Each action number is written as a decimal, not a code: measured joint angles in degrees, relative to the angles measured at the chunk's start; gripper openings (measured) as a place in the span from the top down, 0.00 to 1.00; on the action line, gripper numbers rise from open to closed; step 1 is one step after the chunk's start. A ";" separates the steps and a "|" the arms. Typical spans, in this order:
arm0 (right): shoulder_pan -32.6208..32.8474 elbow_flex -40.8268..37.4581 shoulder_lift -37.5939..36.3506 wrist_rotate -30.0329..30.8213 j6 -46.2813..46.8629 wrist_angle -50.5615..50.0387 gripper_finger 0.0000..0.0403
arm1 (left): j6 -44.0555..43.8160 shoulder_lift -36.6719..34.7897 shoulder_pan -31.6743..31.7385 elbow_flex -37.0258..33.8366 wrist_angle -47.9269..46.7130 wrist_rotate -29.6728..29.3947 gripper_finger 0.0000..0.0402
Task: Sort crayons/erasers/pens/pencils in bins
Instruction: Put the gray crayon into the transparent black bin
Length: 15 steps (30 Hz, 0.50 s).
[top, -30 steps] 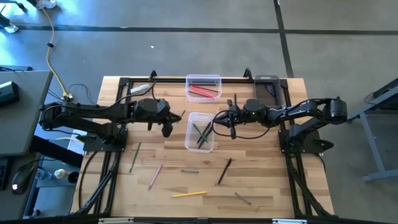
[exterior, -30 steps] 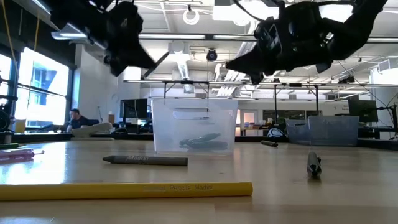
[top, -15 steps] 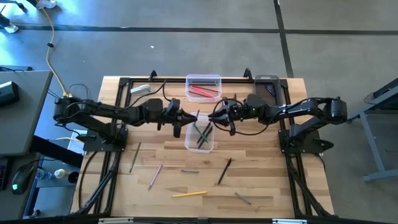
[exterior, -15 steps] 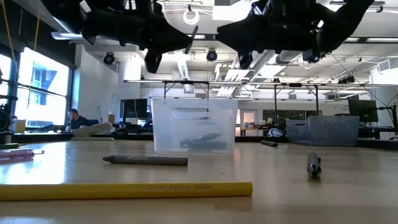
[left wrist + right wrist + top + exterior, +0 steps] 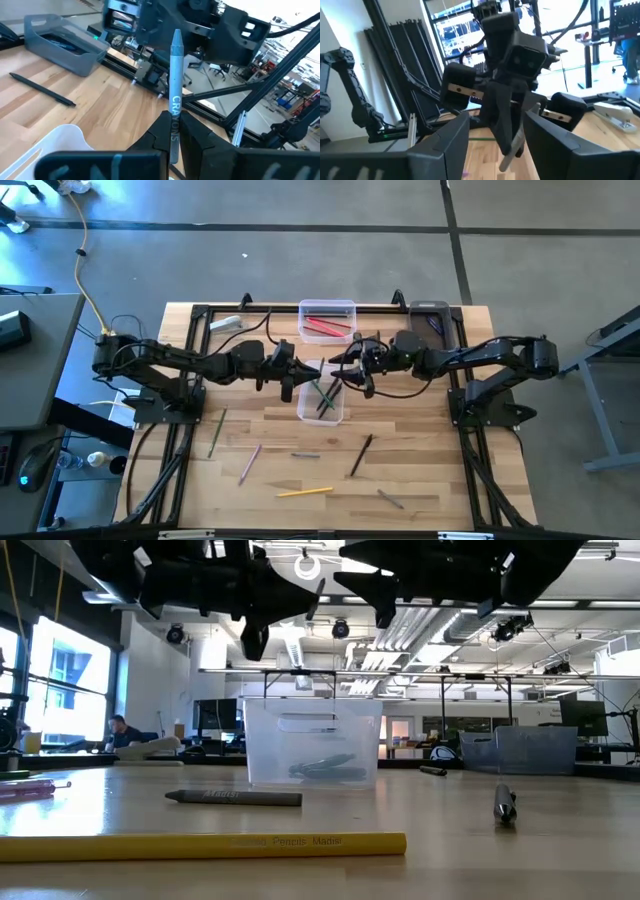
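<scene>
A grey crayon is held in my left gripper, which is shut on it above the near clear bin. That bin holds several green and dark pencils. My right gripper faces the left one, open and level. Its fingers stop just short of the crayon. A second clear bin with red pieces and a dark grey bin stand at the far edge. My left gripper pinches the crayon's lower part, near its blunt end, between its two fingers. The fingers come level from the table's left and lie across the crayon. The rest of the crayon sticks up from between the fingertips, lifted clear over the bin.
Loose on the near half of the table lie a green pencil, a pink pencil, a grey crayon, a black pen, a yellow pencil and a grey stick. A white object lies at the far left.
My left gripper has gone toward the table's right with the crayon and tipped up from slanting down to level. My right gripper has risen, moved toward the left gripper and opened; its fingers are now just short of the crayon.
</scene>
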 joint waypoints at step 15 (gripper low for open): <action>1.42 5.16 5.40 3.93 1.57 -0.93 0.55 | 0.90 -0.02 -1.16 0.90 2.63 -0.01 0.98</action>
